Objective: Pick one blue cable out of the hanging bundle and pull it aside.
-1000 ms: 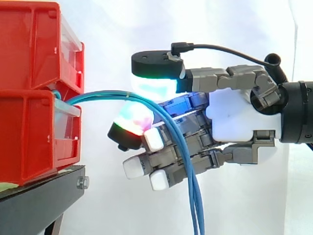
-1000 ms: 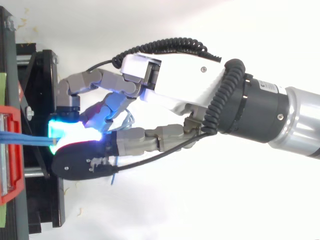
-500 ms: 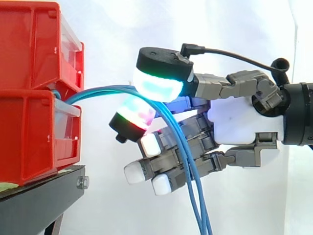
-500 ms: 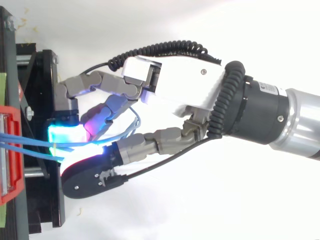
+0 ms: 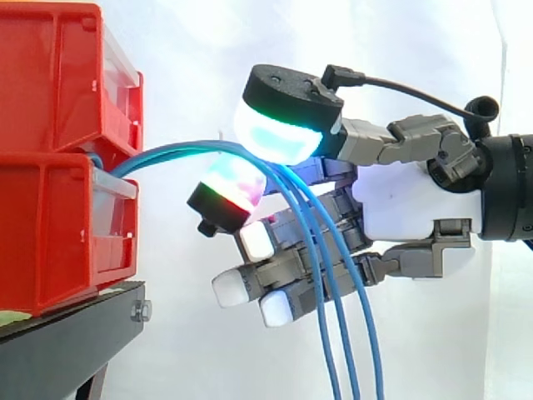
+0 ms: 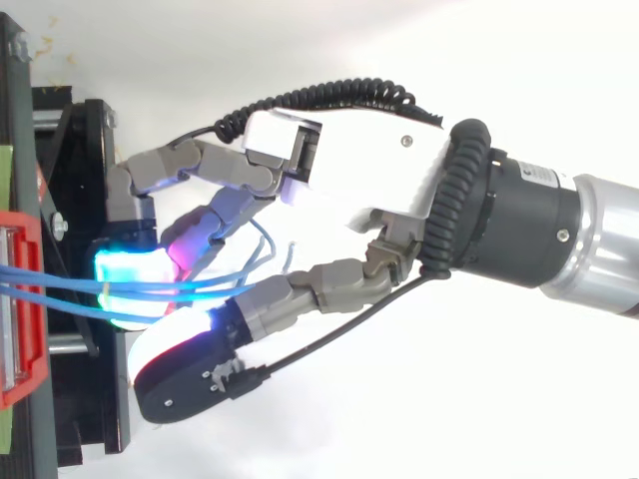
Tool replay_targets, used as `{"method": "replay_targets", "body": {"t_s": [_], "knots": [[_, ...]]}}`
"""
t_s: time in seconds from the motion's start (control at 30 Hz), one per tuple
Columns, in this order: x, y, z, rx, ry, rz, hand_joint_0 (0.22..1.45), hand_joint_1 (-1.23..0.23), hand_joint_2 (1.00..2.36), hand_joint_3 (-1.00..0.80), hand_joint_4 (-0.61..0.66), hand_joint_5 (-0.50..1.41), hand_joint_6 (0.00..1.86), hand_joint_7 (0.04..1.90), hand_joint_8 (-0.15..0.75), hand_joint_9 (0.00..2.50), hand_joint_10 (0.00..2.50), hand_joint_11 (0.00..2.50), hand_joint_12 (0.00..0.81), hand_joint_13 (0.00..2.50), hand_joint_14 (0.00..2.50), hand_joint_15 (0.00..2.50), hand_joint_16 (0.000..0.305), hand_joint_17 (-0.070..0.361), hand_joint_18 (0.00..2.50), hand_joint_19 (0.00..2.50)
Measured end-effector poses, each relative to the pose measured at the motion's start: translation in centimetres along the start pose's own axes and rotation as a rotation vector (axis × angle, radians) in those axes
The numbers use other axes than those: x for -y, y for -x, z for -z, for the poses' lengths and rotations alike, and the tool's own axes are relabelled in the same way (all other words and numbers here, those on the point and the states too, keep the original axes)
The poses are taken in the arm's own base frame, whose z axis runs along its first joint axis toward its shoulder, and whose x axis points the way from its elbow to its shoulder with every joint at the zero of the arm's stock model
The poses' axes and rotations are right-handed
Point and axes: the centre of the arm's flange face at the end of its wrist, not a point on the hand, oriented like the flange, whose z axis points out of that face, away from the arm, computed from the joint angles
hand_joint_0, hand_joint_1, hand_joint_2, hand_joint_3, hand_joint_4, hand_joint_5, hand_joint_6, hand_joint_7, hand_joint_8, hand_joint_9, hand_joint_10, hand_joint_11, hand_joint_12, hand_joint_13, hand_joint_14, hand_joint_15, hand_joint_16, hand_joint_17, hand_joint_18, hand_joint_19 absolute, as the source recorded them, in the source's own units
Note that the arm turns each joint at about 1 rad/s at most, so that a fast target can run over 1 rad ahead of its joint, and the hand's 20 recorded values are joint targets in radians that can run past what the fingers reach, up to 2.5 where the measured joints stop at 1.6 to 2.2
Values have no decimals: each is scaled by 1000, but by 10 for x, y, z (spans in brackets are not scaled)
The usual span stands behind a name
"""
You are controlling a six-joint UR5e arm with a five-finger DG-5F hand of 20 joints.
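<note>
Arching from red bins [image 5: 50,167], blue cables [image 5: 166,153] pass between hand's [image 5: 408,208] curled fingers [image 5: 229,288].

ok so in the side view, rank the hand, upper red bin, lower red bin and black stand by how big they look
1. hand
2. upper red bin and lower red bin: alike, both cut off at the left edge
3. black stand, also cut off

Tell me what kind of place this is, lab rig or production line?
Most likely a lab test rig, not a production line: a white curtain backdrop, red bins stacked on a black stand, and a robot hand working at blue cables that hang out from the bins.
</note>
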Motion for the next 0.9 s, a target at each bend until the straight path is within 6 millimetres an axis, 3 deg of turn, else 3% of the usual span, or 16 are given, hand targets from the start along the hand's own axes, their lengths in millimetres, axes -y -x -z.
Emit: {"method": "replay_targets", "body": {"t_s": [0.23, 0.33, 0.5, 0.63, 0.73, 0.8, 0.9], "knots": [[-2, 1, 0, -1, -5, 2, 506, -564, 1000, -500, 176, -126, 861, 1374, 347, 1002, 15, 559, 435, 806, 15, 445, 57, 128, 707, 643], [-3, 1, -1, -2, -3, 2, 563, -603, 1000, -497, 184, -129, 858, 1392, 337, 994, 14, 561, 424, 796, 16, 446, 53, 120, 679, 661], [-5, 1, -1, -5, -3, 2, 569, -713, 1023, -152, 231, -135, 868, 1490, 343, 977, 14, 580, 422, 793, 16, 446, 53, 120, 680, 654], [-5, 1, -1, -6, -4, 2, 615, -800, 1028, -70, 194, -160, 903, 1458, 326, 911, 14, 575, 418, 783, 16, 446, 53, 120, 687, 629], [-5, 1, -1, -6, -4, 2, 644, -826, 1025, -133, 149, -168, 909, 1442, 315, 881, 14, 578, 407, 763, 16, 437, 53, 119, 685, 592], [-6, 1, -1, -5, -4, 2, 730, -874, 1000, -500, 110, -172, 908, 1385, 297, 864, 16, 570, 399, 761, 15, 422, 52, 118, 693, 554], [-7, 1, -1, -7, -3, 2, 664, -872, 1000, -500, 133, -164, 898, 1364, 292, 871, 14, 569, 393, 763, 16, 430, 52, 116, 694, 562]]}}
